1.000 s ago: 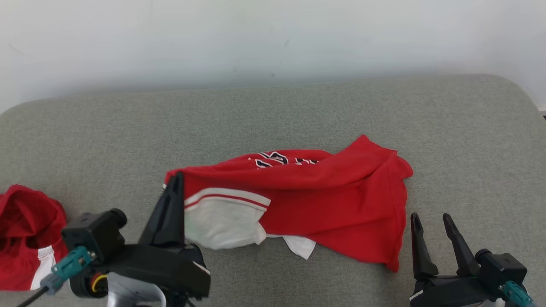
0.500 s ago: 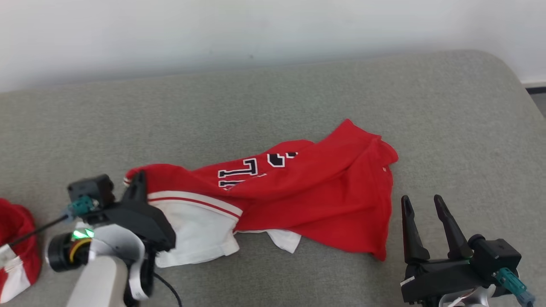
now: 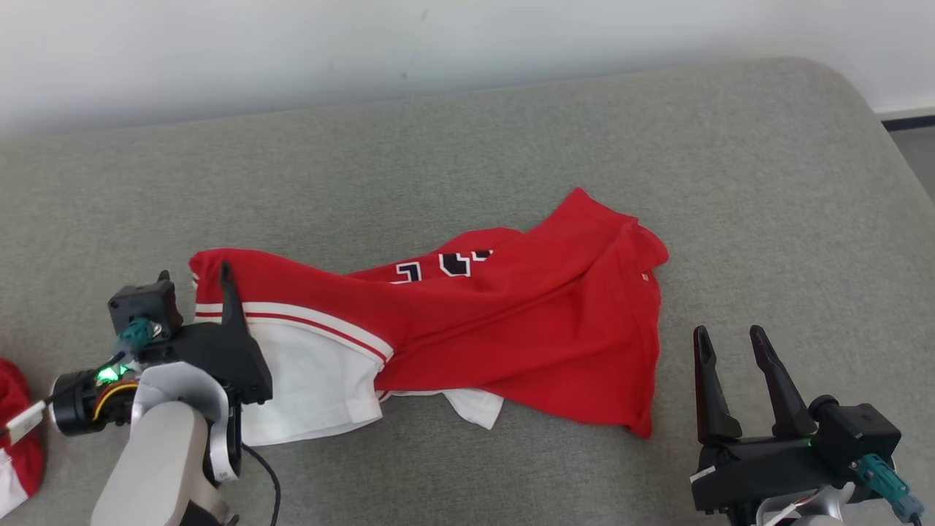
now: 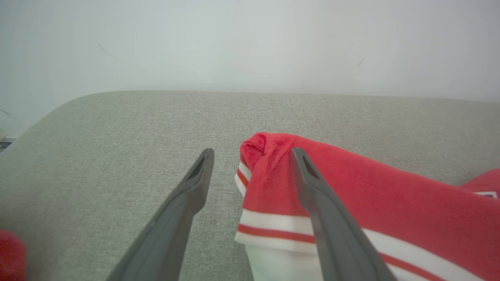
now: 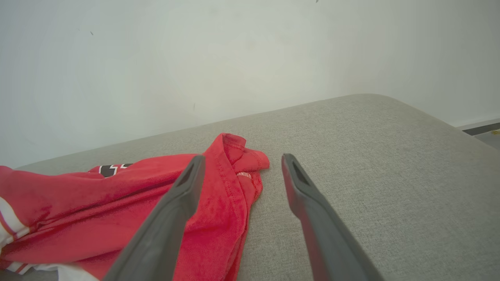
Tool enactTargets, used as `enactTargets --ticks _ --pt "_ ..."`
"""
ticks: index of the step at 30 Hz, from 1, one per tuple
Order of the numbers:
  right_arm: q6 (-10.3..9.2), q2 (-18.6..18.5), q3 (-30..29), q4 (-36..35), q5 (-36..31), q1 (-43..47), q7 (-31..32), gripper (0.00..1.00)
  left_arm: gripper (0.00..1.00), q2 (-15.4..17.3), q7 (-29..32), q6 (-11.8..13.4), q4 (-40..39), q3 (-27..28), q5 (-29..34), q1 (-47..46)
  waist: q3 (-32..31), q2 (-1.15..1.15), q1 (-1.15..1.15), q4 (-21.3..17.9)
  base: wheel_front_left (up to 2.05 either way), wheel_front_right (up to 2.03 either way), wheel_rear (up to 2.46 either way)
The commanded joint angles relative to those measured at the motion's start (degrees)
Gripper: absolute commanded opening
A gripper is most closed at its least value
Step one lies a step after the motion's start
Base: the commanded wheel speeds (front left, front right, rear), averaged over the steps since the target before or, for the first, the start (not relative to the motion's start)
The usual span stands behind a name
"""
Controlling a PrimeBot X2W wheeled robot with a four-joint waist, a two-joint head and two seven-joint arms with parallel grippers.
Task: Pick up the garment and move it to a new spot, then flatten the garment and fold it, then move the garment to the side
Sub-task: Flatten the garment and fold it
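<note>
The garment (image 3: 511,321) is a red jersey with white panels and dark lettering, lying stretched left to right on the grey cushion (image 3: 467,146). My left gripper (image 3: 193,281) is at its left end, open. In the left wrist view the striped red corner (image 4: 265,171) lies between the left gripper's (image 4: 252,154) fingers, against the right one, unclamped. My right gripper (image 3: 730,343) stands open just right of the garment's lower right corner, fingers pointing up. In the right wrist view the red hem (image 5: 230,187) lies by the right gripper's (image 5: 240,164) left finger.
A second red and white garment (image 3: 14,431) lies at the far left edge of the cushion, also a red blur (image 4: 9,249) in the left wrist view. A pale wall (image 3: 467,44) runs behind the cushion. The cushion's rounded right end (image 3: 869,109) drops to the floor.
The head camera has shifted. The garment's left end has been drawn out leftwards with my left gripper, stretching the jersey and covering more lettering. The right gripper stays open beside it.
</note>
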Motion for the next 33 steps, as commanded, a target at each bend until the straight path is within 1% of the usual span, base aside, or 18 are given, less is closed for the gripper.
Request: enactTargets --ticks 1,5,8,10,11,13,17,19,22,24,27,31,33 --pt "0.18 0.17 -0.09 0.02 -0.05 0.33 -0.12 1.0 1.0 0.47 -1.06 0.05 0.24 0.13 0.51 0.74 -1.31 0.0 -0.01 1.54 0.0 0.0 0.0" --pt "0.18 0.14 -0.72 -0.12 -0.36 1.16 0.24 1.0 1.0 0.92 -4.77 0.91 -1.07 -0.03 1.44 4.14 -2.81 0.0 -0.01 3.31 0.0 0.0 0.0" --pt "0.18 0.16 -1.2 -0.32 -0.55 1.64 0.51 1.0 1.0 1.04 -6.91 1.53 -4.96 -0.95 2.27 8.38 -3.79 0.0 -0.01 4.18 0.0 0.0 0.0" --pt "0.18 0.15 -1.62 -0.49 -0.71 1.82 0.92 1.0 1.0 0.96 -8.16 2.17 -8.72 -1.96 3.18 11.95 -4.21 0.0 -0.01 4.59 0.0 0.0 0.0" --pt "0.18 0.15 -1.91 -0.56 -0.72 1.99 0.95 1.0 1.0 0.92 -8.6 2.09 -10.58 -2.52 3.47 13.82 -4.34 0.0 -0.01 4.81 0.0 0.0 0.0" --pt "0.18 0.15 -2.47 -0.69 -1.02 2.33 1.22 1.0 1.0 1.11 -9.99 1.44 -14.42 -3.08 3.35 17.12 -4.59 0.0 -0.01 5.2 0.0 0.0 0.0" --pt "0.18 0.12 -3.32 -0.13 -1.38 2.78 1.66 1.0 1.0 0.43 -12.37 0.5 -22.07 -3.45 2.69 24.11 -5.62 0.0 -0.01 5.64 0.0 0.0 0.0" --pt "0.18 0.16 -3.69 0.66 -1.54 2.97 2.03 1.0 1.0 0.12 -13.1 -0.51 -25.47 -3.05 2.38 28.79 -6.55 0.0 -0.01 5.76 0.0 0.0 0.0" --pt "0.18 0.15 -4.03 1.87 -1.76 3.33 2.63 1.0 1.0 -0.16 -13.24 -1.4 -28.22 -2.54 3.5 32.26 -7.53 0.0 -0.01 6.0 0.0 0.0 0.0" --pt "0.18 0.14 -4.31 2.66 -2.22 3.38 3.21 1.0 1.0 -0.56 -13.17 -1.37 -29.21 -2.3 4.59 34.89 -8.22 0.0 -0.01 6.22 0.0 0.0 0.0" --pt "0.18 0.15 -5.03 4.16 -2.92 2.84 5.78 1.0 1.0 -0.67 -13.2 -2.36 -29.7 -3.12 6.04 36.82 -8.79 0.0 -0.01 6.7 0.0 0.0 0.0" --pt "0.19 0.15 -5.23 5.81 -4.19 -0.12 10.36 1.0 1.0 -1.07 -13.21 -2.82 -29.83 -3.16 7.1 37.35 -8.87 0.0 -0.01 7.25 0.0 0.0 0.0" --pt "0.18 0.15 -5.39 6.33 -4.98 -1.02 11.48 1.0 1.0 -1.09 -13.21 -2.95 -29.83 -3.08 7.3 37.23 -8.79 0.0 -0.01 7.41 0.0 0.0 0.0"
